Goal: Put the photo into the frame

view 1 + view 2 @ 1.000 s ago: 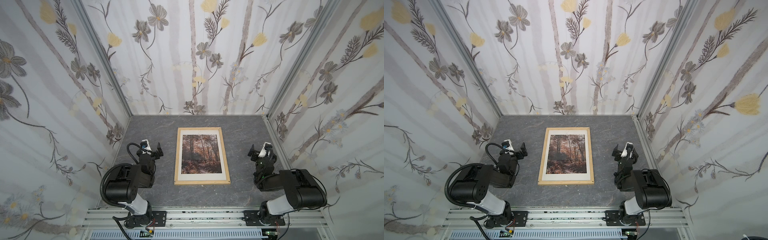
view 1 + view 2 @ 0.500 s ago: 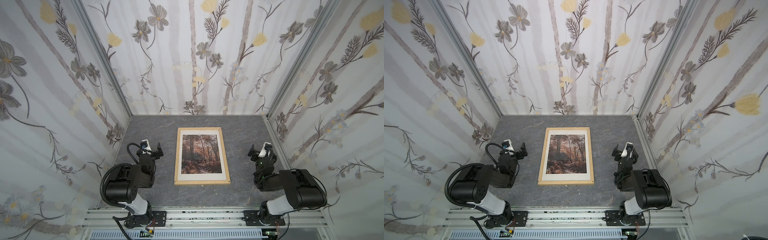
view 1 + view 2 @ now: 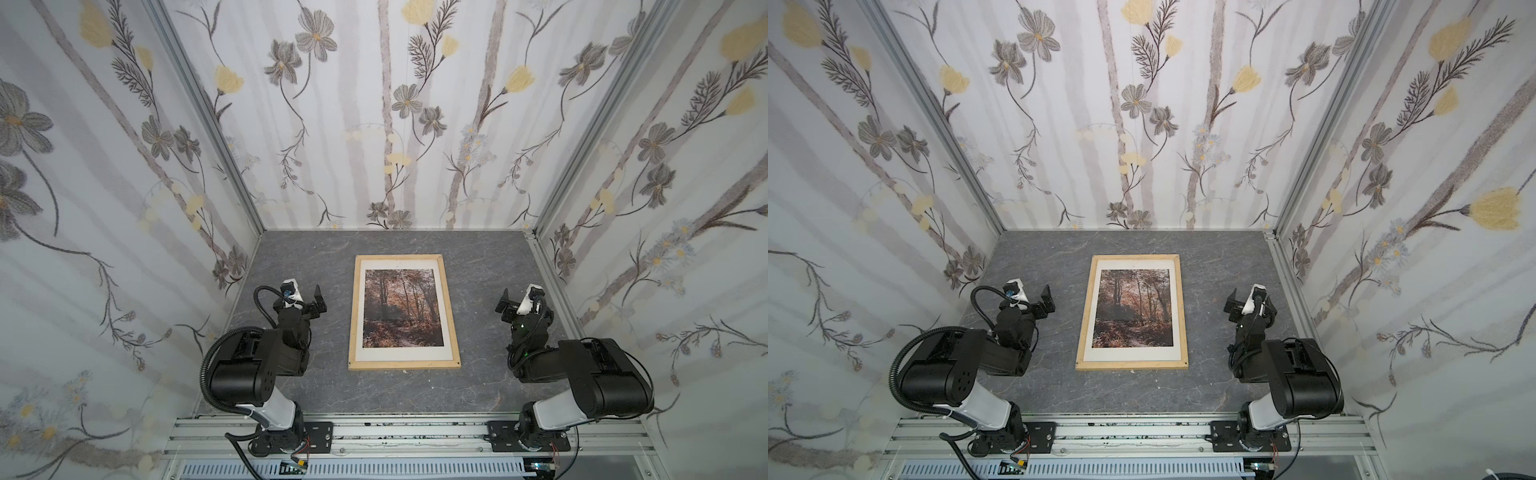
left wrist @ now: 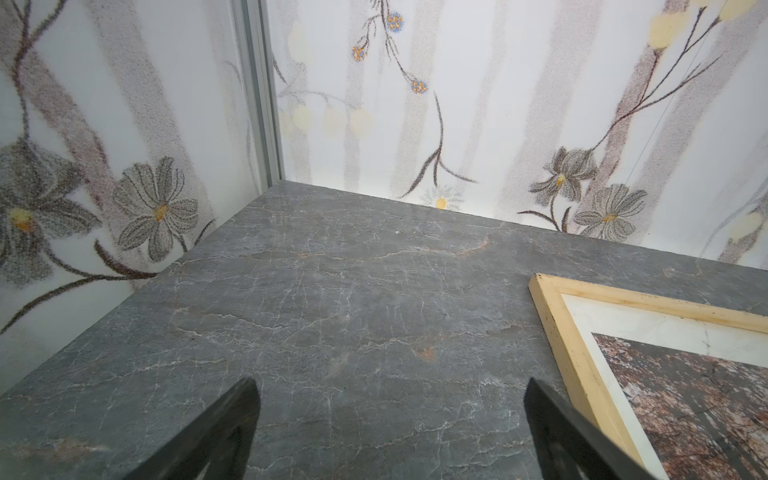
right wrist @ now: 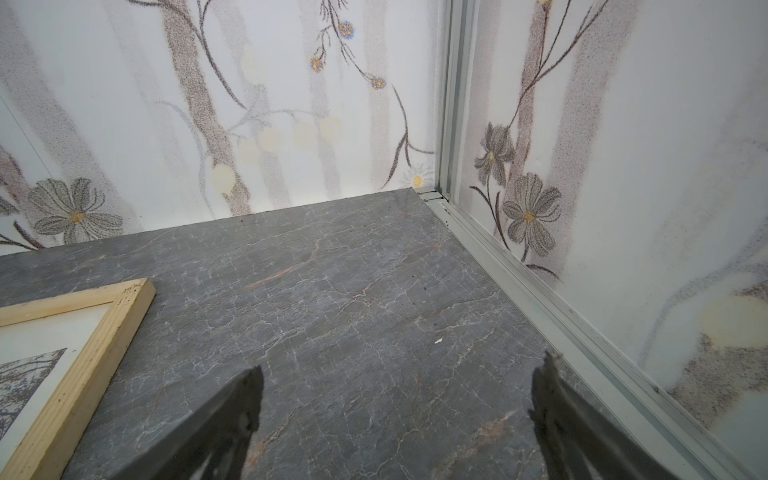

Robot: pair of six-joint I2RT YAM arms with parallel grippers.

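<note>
In both top views the frame [image 3: 402,365] [image 3: 1131,365], made of thin pale wood strips, lies flat in the middle of the grey table. The photo [image 3: 401,307] [image 3: 1133,307] lies inside it, forest picture up, white border all round. My left gripper [image 3: 304,293] [image 3: 1035,293] hovers open to the left of the frame and holds nothing. My right gripper [image 3: 521,297] [image 3: 1250,300] hovers open to its right, also holding nothing. The left wrist view shows the gripper [image 4: 390,386] over bare table beside a frame [image 4: 552,324] corner and the photo [image 4: 685,374]. The right wrist view shows its gripper [image 5: 401,368] beside another frame [image 5: 104,340] corner.
The grey marbled table [image 3: 478,270] is closed in by flowered walls at the back and both sides. An aluminium rail [image 5: 540,299] runs along the table's right edge, close to the right gripper. The arm bases sit on a metal rail [image 3: 395,432] at the front.
</note>
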